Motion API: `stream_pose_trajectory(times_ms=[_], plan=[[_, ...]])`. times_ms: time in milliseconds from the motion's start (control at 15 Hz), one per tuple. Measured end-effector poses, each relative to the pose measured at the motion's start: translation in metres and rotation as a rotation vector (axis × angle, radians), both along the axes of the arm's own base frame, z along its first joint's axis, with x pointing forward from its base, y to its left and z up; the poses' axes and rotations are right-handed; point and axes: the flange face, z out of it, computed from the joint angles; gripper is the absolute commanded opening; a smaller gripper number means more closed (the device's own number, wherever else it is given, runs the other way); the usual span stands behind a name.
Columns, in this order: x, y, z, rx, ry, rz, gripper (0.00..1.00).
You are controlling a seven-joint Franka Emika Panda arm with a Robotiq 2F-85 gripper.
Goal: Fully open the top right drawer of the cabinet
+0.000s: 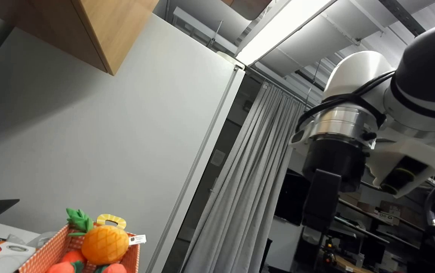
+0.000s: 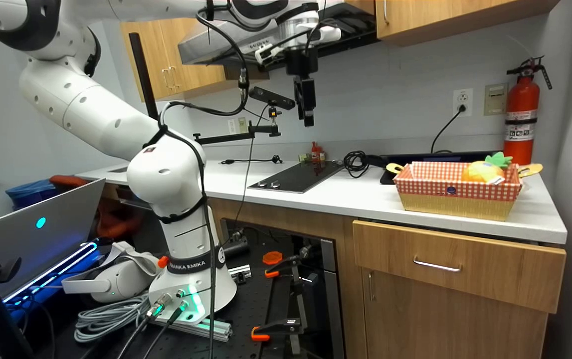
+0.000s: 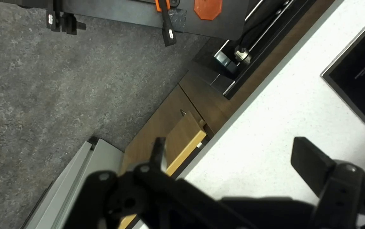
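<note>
The wooden top right drawer (image 2: 500,279) of the cabinet (image 2: 450,324) sits under the counter, with a silver bar handle (image 2: 437,266) on its front. The drawer front stands a little out from the cabinet. In the wrist view the drawer (image 3: 184,136) shows a dark narrow gap behind its front; its handle is not visible there. My gripper (image 3: 230,141) is open and empty, high above the counter. In both exterior views the gripper (image 1: 310,231) is seen edge-on, and in the second it hangs down (image 2: 308,117) left of the drawer and well above it.
A red checked basket (image 2: 458,207) with toy fruit stands on the white counter (image 2: 365,199) above the drawer. A cooktop (image 2: 300,177), a camera on a bracket (image 2: 272,97), a range hood (image 2: 251,45) and a fire extinguisher (image 2: 521,114) are nearby. A lower door (image 2: 415,319) is below.
</note>
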Motion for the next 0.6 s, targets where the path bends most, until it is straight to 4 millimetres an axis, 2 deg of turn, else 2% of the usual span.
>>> stream_pose_trajectory(times_ms=[267,600], plan=[[0.017,-0.028,-0.006,0.001,0.001,-0.065,1.00],[0.048,-0.086,-0.018,-0.034,-0.034,-0.176,1.00]])
